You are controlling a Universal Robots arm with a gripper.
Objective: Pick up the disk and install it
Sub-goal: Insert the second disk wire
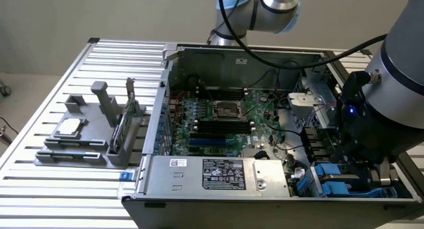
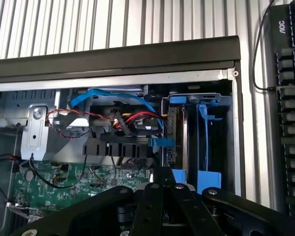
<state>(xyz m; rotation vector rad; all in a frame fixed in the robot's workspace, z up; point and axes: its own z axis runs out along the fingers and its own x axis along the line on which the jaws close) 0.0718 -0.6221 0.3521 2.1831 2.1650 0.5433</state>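
disk (image 2: 178,132) | upright in blue drive bay (image 2: 209,105) | hand (image 2: 162,196) just beside

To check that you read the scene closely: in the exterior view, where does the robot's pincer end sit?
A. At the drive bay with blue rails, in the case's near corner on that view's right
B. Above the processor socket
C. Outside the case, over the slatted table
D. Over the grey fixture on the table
A: the arm's dark wrist reaches down into the case corner by the blue rails, and the wrist view looks onto the same bay.
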